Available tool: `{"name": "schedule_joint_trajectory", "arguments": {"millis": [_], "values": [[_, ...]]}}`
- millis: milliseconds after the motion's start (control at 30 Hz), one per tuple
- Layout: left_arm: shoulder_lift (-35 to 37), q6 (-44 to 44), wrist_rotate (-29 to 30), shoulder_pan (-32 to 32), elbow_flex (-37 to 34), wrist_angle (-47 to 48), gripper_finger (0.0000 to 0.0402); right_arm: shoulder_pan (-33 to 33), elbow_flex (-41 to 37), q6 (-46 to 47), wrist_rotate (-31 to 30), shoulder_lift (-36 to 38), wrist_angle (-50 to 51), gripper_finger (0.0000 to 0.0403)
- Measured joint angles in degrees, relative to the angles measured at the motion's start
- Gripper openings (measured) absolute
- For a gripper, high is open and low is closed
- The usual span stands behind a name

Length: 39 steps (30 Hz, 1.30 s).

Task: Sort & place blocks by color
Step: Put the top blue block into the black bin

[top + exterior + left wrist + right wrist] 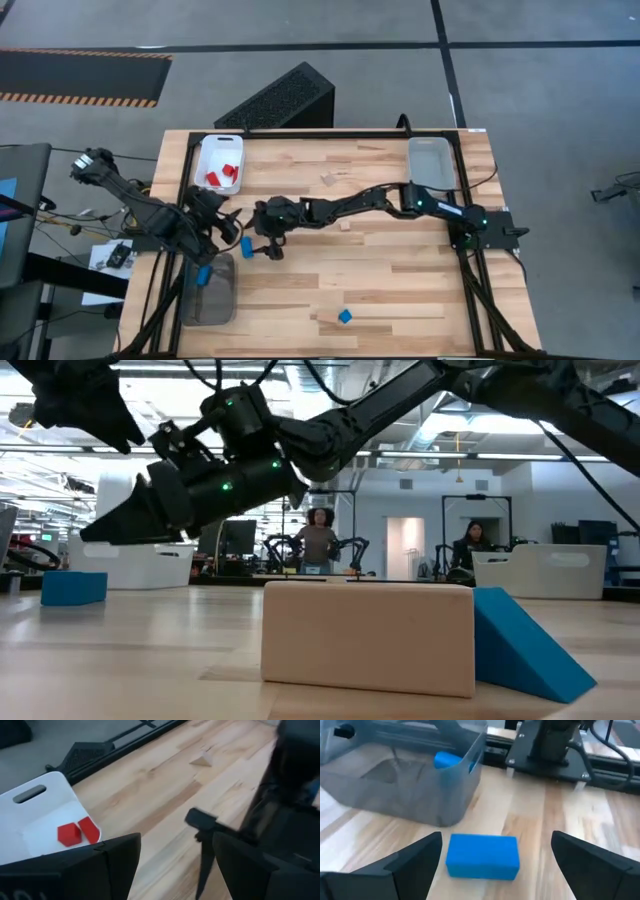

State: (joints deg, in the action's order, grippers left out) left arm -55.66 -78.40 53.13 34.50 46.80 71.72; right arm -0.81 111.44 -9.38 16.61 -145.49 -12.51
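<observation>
My right gripper [496, 842] is open and hangs low over a blue rectangular block [482, 856] that lies flat on the table, one finger on either side of it, not touching. In the high view this block [247, 248] lies just left of my right gripper [270, 240]. My left gripper [228, 222] is open and hovers close by, between the white tray [205, 148] and the clear tray [222, 300]. Three red blocks [75, 832] lie in the white tray. One blue block [447, 760] lies in the clear tray.
A blue wedge [345, 316] lies near the table's near edge, and wood blocks [328, 178] [350, 225] lie mid-table. A grey tray [432, 162] stands at the far right. The two arms are close together at the left. People stand in the room beyond [318, 540].
</observation>
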Motion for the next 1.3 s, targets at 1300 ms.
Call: {"name": "schedule_joint_trajectory", "arguments": {"millis": [1300], "values": [[-1.3,15.4,1.2,-10.0,0.0,-7.2,0.0238,0.1,5.7,-2.0,-3.3,-3.9,10.4,0.0400]]}}
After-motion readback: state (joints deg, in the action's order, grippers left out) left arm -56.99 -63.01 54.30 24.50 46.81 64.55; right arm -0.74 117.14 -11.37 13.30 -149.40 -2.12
